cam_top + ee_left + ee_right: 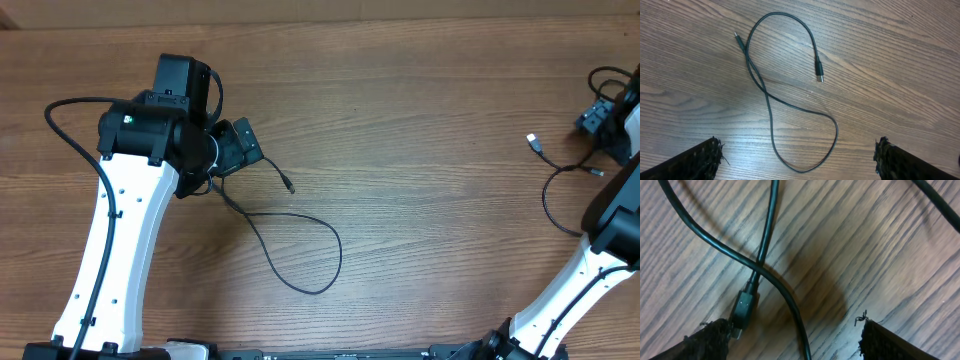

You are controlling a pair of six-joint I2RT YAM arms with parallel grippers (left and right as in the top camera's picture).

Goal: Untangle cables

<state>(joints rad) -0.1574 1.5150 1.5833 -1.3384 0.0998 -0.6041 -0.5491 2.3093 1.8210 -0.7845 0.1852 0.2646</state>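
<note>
Cable A (340,255) lies loose on the L half of the table (430,80). Cable B (546,200) lies far R, well apart from it, w/ wide bare wood btwn them. Cable B sits close to the R edge of the overhead frame, so little room shows there. Cable A has open wood to its R and twd the near side. Arm bases line the near edge.

L arm (120,240): white link runs up from the lower-L base and the wrist bends over. L gripper (799,160) points twd table centre, above Cable A. Its jaws are spread wide w/ nothing in them. In the L wrist view Cable A makes a figure-8, crossing itself once, flat on the wood. The bottom of the nearer loop falls btwn the two fingertips (700,160) and is clear of both. Silver-tipped plug (819,72) lies R of the crossing. The other plug end (739,40) is upper L, beside the far loop. Both are further from the gripper than the near loop.

R arm (600,270): white link rises from the lower-R base, w/ the upper part cropped at the frame edge. R gripper (797,339) is low over Cable B, jaws parted, not clamped on anything. Two strands cross just ahead of the jaws, and one runs on btwn the fingers. Black plug body (742,307) lies just beside the finger at lower L of the frame. Can't tell if it touches. In the overhead, Cable B's free plug (535,142) points up-L, away from the arm.
</note>
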